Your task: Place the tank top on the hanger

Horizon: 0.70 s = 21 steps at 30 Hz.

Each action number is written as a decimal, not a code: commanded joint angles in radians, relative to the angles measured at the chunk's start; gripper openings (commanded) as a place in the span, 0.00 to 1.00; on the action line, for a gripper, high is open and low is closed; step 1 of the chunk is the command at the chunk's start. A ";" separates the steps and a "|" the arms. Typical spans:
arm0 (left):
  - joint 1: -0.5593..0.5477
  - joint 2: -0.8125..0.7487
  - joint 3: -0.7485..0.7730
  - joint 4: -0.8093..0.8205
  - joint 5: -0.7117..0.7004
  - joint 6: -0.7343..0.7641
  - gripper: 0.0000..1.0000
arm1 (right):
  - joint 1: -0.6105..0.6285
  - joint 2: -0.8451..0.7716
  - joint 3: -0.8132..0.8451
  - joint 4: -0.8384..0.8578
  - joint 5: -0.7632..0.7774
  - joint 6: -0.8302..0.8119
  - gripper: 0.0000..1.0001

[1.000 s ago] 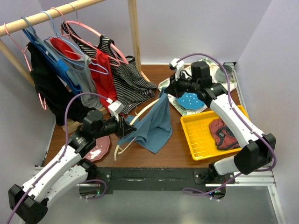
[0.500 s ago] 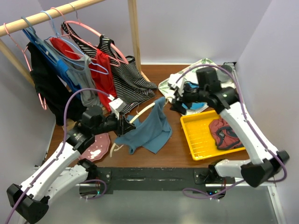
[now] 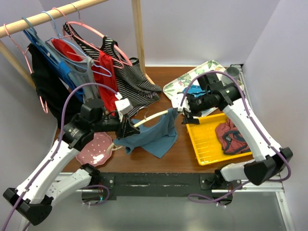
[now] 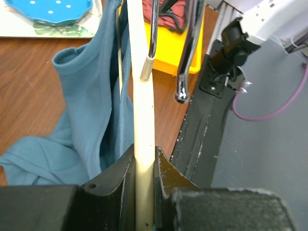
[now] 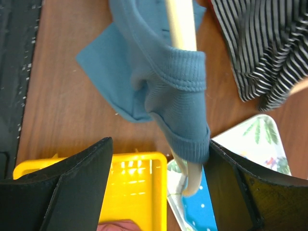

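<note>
Above the table, my left gripper clamps the stiff hanger, my right gripper gapes; I'd pinch the limp tank top by its strap.

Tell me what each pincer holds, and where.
Left pincer clamps the hanger, on its bar by the hook. Right pincer is open, holding nothing; the top lies between its jaws.

On my right, a yellow basket holds a dark red garment. Beyond it lies a leaf-patterned tray with a blue dotted plate. On my left, a pink plate sits on the table, and a striped top hangs from the wooden rail.
</note>
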 commanded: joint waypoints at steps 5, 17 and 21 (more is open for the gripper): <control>0.005 0.024 0.090 0.004 0.086 0.052 0.00 | 0.074 0.009 0.019 -0.148 -0.139 -0.099 0.72; 0.006 -0.074 0.035 0.102 0.045 0.005 0.00 | 0.082 -0.065 -0.110 -0.081 -0.145 0.010 0.35; 0.005 -0.120 -0.014 0.159 0.051 -0.027 0.00 | 0.081 -0.083 -0.157 -0.024 -0.173 0.076 0.59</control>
